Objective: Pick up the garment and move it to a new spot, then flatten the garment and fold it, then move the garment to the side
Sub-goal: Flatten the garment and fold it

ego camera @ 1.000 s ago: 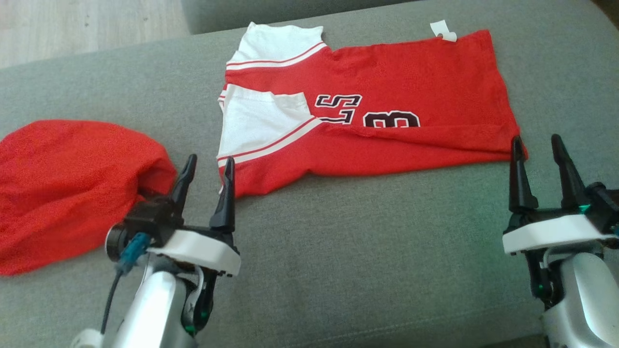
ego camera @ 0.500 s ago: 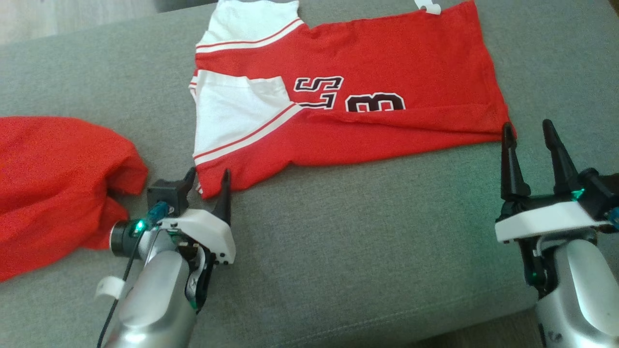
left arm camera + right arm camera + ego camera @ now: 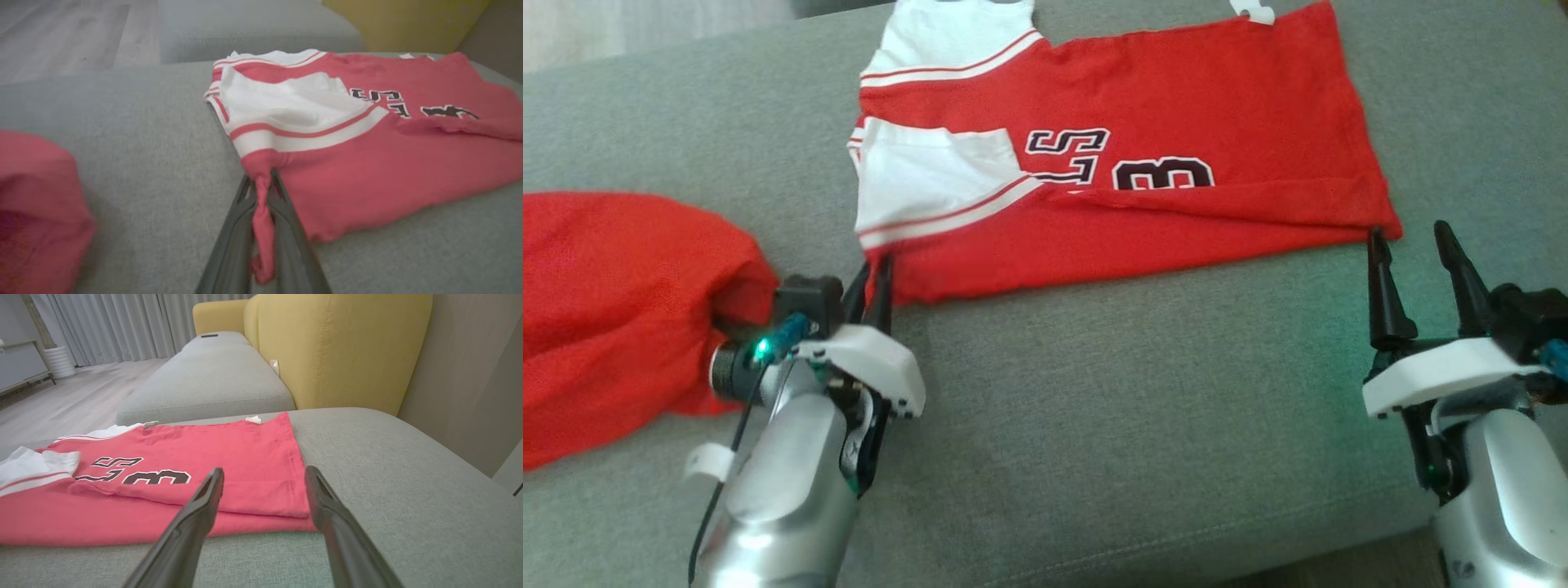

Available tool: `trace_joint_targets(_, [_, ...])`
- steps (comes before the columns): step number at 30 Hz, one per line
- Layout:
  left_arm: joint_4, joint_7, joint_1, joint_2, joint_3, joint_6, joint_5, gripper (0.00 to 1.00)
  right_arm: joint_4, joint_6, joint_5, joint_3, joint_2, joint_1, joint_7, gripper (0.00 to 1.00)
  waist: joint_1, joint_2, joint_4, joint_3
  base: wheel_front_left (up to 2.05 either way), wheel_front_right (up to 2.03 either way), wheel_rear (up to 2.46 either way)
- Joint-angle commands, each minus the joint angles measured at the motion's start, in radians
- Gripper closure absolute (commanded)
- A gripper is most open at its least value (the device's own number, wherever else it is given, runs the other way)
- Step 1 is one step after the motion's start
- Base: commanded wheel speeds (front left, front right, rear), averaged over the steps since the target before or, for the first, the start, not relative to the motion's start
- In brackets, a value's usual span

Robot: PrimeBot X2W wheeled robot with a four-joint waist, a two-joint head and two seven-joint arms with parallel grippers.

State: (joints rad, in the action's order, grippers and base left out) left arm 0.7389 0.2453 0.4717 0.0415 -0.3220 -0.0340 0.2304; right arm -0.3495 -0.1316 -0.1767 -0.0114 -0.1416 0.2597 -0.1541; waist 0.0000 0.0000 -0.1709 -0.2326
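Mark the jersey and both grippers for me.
jersey (image 3: 1217,98): head view, red body panel.
left gripper (image 3: 876,269): head view, between fingertips pinching the jersey's corner.
right gripper (image 3: 1409,230): head view, between its open fingertips.

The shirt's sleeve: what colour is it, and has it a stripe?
White sleeve with a thin red stripe; clearest in the left wrist view.

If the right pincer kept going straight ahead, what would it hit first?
Most likely the near corner of the jersey, right ahead of the open right pincer; it might graze the couch first, depth unclear.
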Motion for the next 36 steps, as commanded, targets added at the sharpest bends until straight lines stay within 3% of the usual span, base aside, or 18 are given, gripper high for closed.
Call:
trace_joint_targets(1, [-0.055, 0.015, 0.033, 0.012, 0.026, 0.0, -0.006, 1.0, 0.021, 0.001, 0.009, 0.006, -0.003, 0.04, 0.01, 0.0, 0.0, 0.0, 0.01, 0.002, 0.0, 0.0, 0.0])
trace_joint_targets(6, [-0.216, 0.016, -0.005, 0.011, 0.027, 0.001, -0.027, 1.0, -0.027, 0.001, 0.034, -0.048, 0.017, 0.062, 0.062, 0.0, 0.0, 0.0, 0.039, 0.002, 0.0, 0.0, 0.0])
trace_joint_targets(12, [-0.294, 0.016, -0.051, 0.01, 0.0, 0.014, -0.032, 1.0, -0.092, 0.001, 0.049, -0.092, 0.041, 0.092, 0.093, 0.0, 0.0, 0.0, 0.066, 0.003, 0.0, 0.0, 0.0])
trace_joint_targets(30, [-0.361, 0.016, -0.053, 0.009, -0.042, 0.005, -0.016, 1.0, -0.356, 0.001, 0.209, -0.376, 0.067, 0.277, 0.167, 0.0, 0.0, 0.0, 0.123, -0.045, 0.0, 0.0, 0.0])
trace_joint_targets(36, [-0.373, 0.016, -0.038, 0.009, -0.054, 0.002, -0.008, 1.0, -0.416, 0.001, 0.249, -0.411, 0.064, 0.327, 0.175, 0.0, 0.0, 0.0, 0.139, -0.075, 0.0, 0.0, 0.0])
